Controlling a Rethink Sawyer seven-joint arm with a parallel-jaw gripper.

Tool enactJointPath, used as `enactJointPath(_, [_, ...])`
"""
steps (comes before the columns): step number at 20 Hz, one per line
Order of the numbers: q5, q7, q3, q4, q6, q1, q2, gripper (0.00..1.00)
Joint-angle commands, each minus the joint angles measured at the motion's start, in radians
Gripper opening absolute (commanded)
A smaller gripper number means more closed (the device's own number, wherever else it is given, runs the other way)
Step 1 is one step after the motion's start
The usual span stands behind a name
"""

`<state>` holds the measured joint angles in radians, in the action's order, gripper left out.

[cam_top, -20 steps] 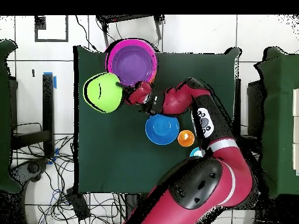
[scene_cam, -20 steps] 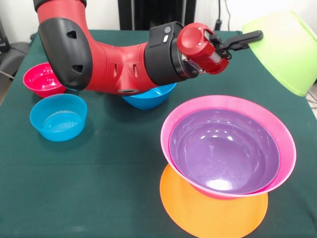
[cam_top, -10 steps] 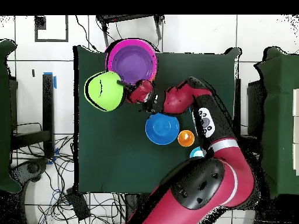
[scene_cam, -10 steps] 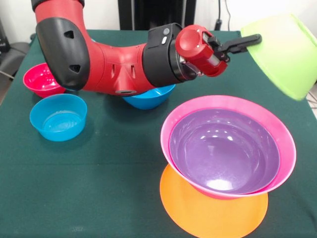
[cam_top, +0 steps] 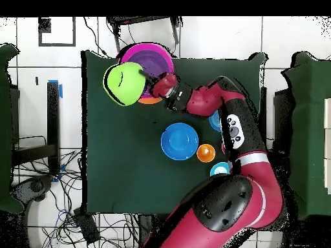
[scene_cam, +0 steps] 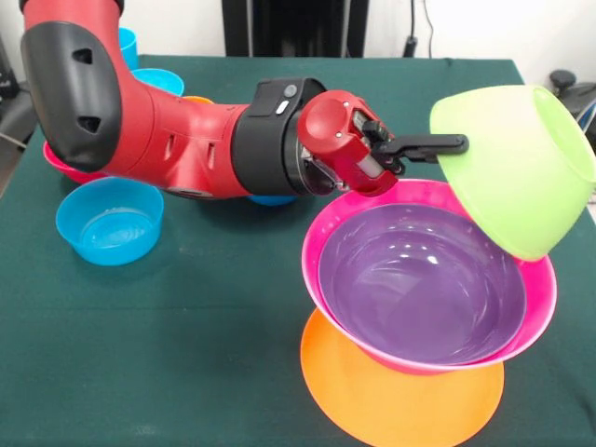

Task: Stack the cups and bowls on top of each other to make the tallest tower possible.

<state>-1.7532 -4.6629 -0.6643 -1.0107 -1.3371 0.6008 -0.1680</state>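
My gripper (scene_cam: pixel 454 143) is shut on the rim of the green bowl (scene_cam: pixel 517 168). It holds the bowl tilted on its side in the air, over the far right edge of the stack. The stack is a purple bowl (scene_cam: pixel 419 289) nested in a pink bowl (scene_cam: pixel 321 233), on the upturned orange bowl (scene_cam: pixel 400 405). In the overhead view the green bowl (cam_top: pixel 125 84) overlaps the left of the purple bowl (cam_top: pixel 154 61), with the gripper (cam_top: pixel 148 82) beside it. The large blue bowl (cam_top: pixel 179 142) and the orange cup (cam_top: pixel 205 153) stand mid-table.
A small light blue bowl (scene_cam: pixel 110 220) sits at the left, with the red bowl (scene_cam: pixel 54 160) behind it, mostly hidden by the arm. Another light blue bowl (scene_cam: pixel 158 82) and a light blue cup (scene_cam: pixel 128 45) stand at the far left. The arm reaches high across the table's middle.
The arm has swung toward the stack and lower. The green bowl has moved from beside the stack to over the rim of the pink and purple bowls.
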Motion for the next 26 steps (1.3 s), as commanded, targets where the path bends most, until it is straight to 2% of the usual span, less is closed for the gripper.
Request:
enactJointPath(1, [-0.057, -0.29, 0.033, 0.043, 0.054, -0.032, -0.004, 0.0])
enactJointPath(17, [-0.01, -0.335, 0.094, -0.062, 0.039, -0.047, -0.036, 0.0])
enactJointPath(19, [-0.005, -0.346, 0.144, -0.073, 0.057, -0.071, -0.04, 0.0])
enactJointPath(23, [-0.017, -0.335, 0.128, -0.041, 0.015, -0.067, -0.031, 0.0])
enactJointPath(26, [-0.024, -0.33, 0.157, -0.015, 0.027, -0.086, -0.025, 0.0])
